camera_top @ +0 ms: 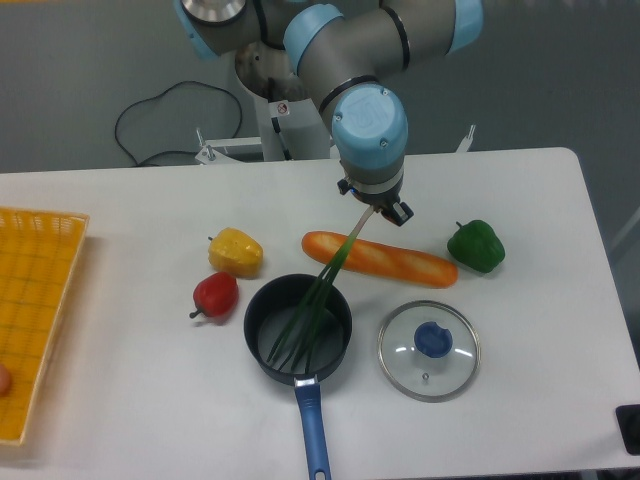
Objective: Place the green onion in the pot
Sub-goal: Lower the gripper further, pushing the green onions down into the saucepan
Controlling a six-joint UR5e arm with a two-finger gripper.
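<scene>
We see the pincer [378, 207] hanging above the far edge of the bread loaf [380, 258], closed on the pale whitish end of the green onion [318, 297]. The onion slants down and to the left from that grip, crossing over the loaf, and its dark green stalks fan out inside the pot [298, 328], their tips lying low against the greyish inside near the front wall. The pot sits on the white counter [520, 380] with its blue handle pointing toward the near edge. Just left of the pot we find a red pepper [215, 294] and, behind it, a yellow pepper [236, 251]. A glass lid [429, 349] with a blue knob lies right of the pot, a green bell pepper [476, 246] sits at the loaf's right end, and a yellow basket [35, 300] stands at the counter's left edge.
</scene>
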